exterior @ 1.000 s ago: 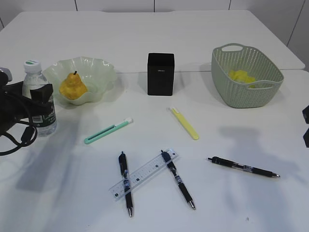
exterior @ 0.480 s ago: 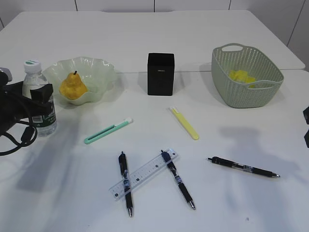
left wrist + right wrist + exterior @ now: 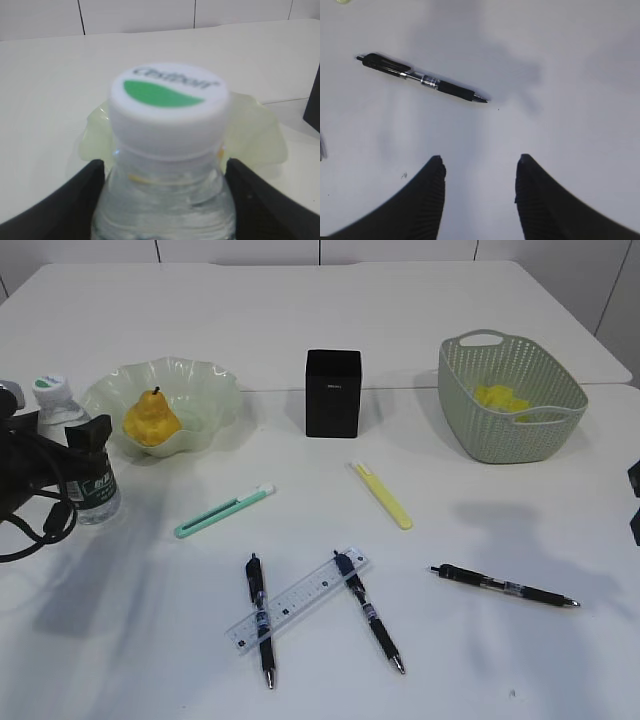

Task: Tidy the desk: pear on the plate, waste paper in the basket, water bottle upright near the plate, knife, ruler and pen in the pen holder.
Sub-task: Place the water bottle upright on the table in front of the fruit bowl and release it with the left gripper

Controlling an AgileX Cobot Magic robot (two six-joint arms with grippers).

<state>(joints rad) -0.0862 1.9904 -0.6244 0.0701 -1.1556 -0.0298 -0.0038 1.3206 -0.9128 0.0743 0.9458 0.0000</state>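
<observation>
Water bottle [image 3: 82, 455] leans left beside plate [image 3: 205, 390], far-left desk [image 3: 450, 660]. Left tool [image 3: 162, 200] straddles it, grip unclear. Judgement: settle it vertical, then back out straight. Right tool [image 3: 480, 167] gapes, empty.

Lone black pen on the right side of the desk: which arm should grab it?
Right, probably. The right gripper hangs open well above the desk with that pen in plain view ahead of it. The left gripper is far off, straddling the water bottle.
</observation>
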